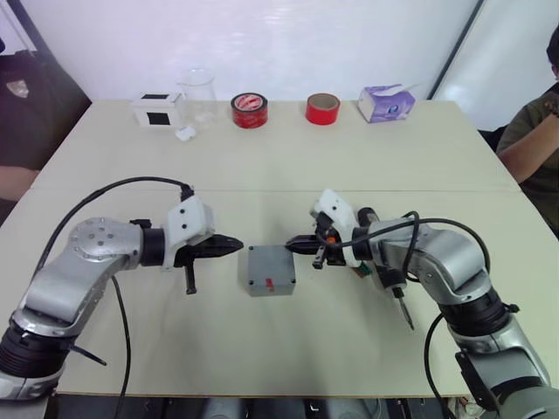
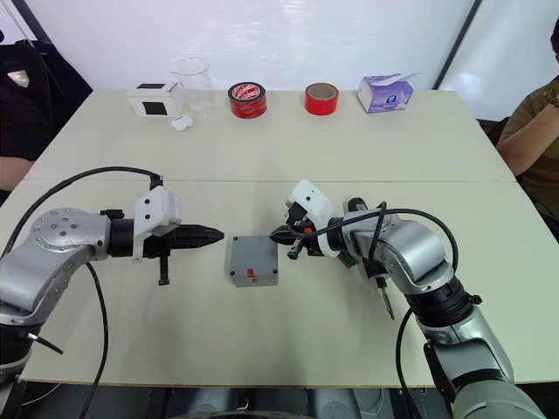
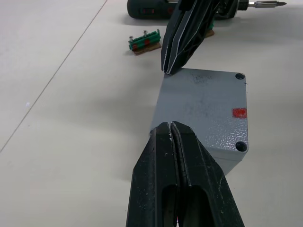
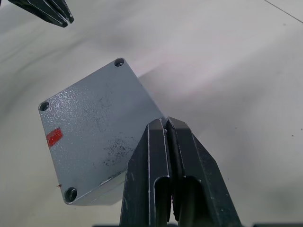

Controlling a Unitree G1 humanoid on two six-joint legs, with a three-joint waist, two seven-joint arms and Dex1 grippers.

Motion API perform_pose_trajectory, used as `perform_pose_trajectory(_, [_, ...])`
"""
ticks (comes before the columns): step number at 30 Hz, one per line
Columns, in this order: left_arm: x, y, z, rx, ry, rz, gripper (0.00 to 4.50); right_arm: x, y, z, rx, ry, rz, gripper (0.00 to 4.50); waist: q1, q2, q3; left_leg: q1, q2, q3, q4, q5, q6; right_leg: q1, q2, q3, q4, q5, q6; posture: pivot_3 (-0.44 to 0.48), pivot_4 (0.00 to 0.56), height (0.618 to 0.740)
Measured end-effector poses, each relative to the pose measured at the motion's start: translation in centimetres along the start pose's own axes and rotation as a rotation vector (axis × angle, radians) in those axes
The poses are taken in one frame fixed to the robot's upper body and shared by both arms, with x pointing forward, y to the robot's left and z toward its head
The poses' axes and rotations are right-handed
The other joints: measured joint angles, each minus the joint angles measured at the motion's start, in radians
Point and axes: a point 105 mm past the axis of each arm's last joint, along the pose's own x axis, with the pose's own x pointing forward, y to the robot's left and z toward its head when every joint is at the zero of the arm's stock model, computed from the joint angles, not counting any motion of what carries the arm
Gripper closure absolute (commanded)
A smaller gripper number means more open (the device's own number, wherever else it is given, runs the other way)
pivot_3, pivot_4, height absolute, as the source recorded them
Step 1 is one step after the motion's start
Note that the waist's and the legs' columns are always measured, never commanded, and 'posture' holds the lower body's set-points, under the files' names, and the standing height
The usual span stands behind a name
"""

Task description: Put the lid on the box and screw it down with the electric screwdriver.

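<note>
Both arms reach inward at a low height, forearms roughly level, so the two tools point at each other from opposite sides. The left tool [image 1: 234, 247] has its two black fingers pressed together into a closed point, holding nothing. The right tool [image 1: 293, 245] is likewise closed, fingers [image 4: 161, 161] flat against each other and empty, its wrist bent inward.
</note>
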Motion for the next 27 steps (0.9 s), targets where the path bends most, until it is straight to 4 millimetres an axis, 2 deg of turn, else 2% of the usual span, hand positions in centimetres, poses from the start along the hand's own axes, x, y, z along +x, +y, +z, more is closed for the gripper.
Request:
perform_pose_trajectory(2, [0.0, 0.0, 0.0, 0.0, -0.001, 0.0, 4.5, 0.0, 0.0, -0.1, -0.003, -0.004, 0.004, 3.76, 0.0, 0.0, 0.0, 0.0, 0.0, 0.0, 0.0, 0.0, 0.0, 0.0, 0.0, 0.0, 0.0, 0.0, 0.0, 0.0, 0.15, 0.739])
perform_pose_trajectory(8, [0.2, -0.1, 0.2, -0.003, -0.015, -0.002, 4.5, 0.0, 0.0, -0.5, 0.022, 0.007, 0.015, 1.2, 0.001, 0.0, 0.0, 0.001, 0.0, 0.0, 0.0, 0.0, 0.0, 0.001, 0.0, 0.0, 0.0, 0.0, 0.0, 0.0, 0.15, 0.739])
perform_pose_trajectory(11, [0.4, -0.2, 0.6, -0.014, -0.049, -0.016, 4.5, -1.5, -0.5, -0.1, 0.034, 0.008, -0.02, 0.14, 0.004, 0.0, 0.0, 0.0, 0.0, 0.0, 0.0, 0.0, 0.0, 0.001, -0.001, 0.0, 0.0, 0.0, 0.0, 0.0, 0.15, 0.739])
perform_pose_trajectory(15, [0.5, -0.1, 1.2, 0.0, -0.069, -0.025, 4.5, -5.6, -2.0, 2.6, 0.012, -0.037, -0.136, 0.04, 0.003, 0.0, 0.0, 0.0, -0.001, 0.0, 0.001, 0.0, 0.0, 0.001, -0.001, 0.0, 0.0, 0.0, 0.0, 0.0, 0.15, 0.739])
perform_pose_trajectory(17, [0.6, -0.2, 1.3, 0.004, -0.072, -0.031, 4.5, -7.8, -2.9, 3.1, 0.023, -0.009, -0.202, 0.04, 0.003, 0.0, 0.0, 0.001, 0.0, 0.0, 0.0, 0.0, 0.0, 0.001, -0.001, 0.0, 0.0, 0.0, 0.0, 0.0, 0.15, 0.739])
perform_pose_trajectory(19, [1.0, -0.5, 1.3, 0.005, -0.075, -0.055, 4.5, -9.6, -3.8, 2.6, 0.072, 0.077, -0.277, 0.04, 0.003, 0.0, 0.0, 0.001, 0.0, 0.0, 0.0, 0.0, 0.0, 0.001, -0.001, 0.0, 0.0, 0.0, 0.0, 0.0, 0.15, 0.739])
perform_pose_trajectory(23, [2.1, -0.6, 1.7, 0.017, -0.104, -0.087, 4.5, -11.7, -5.6, 1.6, 0.233, 0.185, -0.395, 0.04, 0.001, 0.001, 0.0, 0.001, 0.0, 0.0, 0.0, 0.0, 0.0, 0.001, 0.0, 0.0, 0.0, 0.0, 0.0, 0.0, 0.15, 0.739])
perform_pose_trajectory(25, [2.3, -0.5, 1.7, 0.016, -0.112, -0.09, 4.5, -12.8, -6.5, 0.0, 0.295, 0.266, -0.451, 0.04, 0.001, 0.001, 0.0, 0.001, 0.0, 0.001, 0.0, 0.0, 0.0, 0.001, 0.0, 0.001, -0.001, 0.0, -0.001, 0.0, 0.15, 0.739])
perform_pose_trajectory(27, [2.7, -0.2, 1.8, 0.021, -0.123, -0.089, 4.5, -13.4, -7.1, -2.4, 0.339, 0.377, -0.51, 0.04, 0.003, 0.001, 0.0, 0.0, 0.0, 0.001, 0.0, 0.0, 0.0, 0.001, 0.0, 0.0, -0.002, 0.0, 0.0, 0.0, 0.15, 0.739])
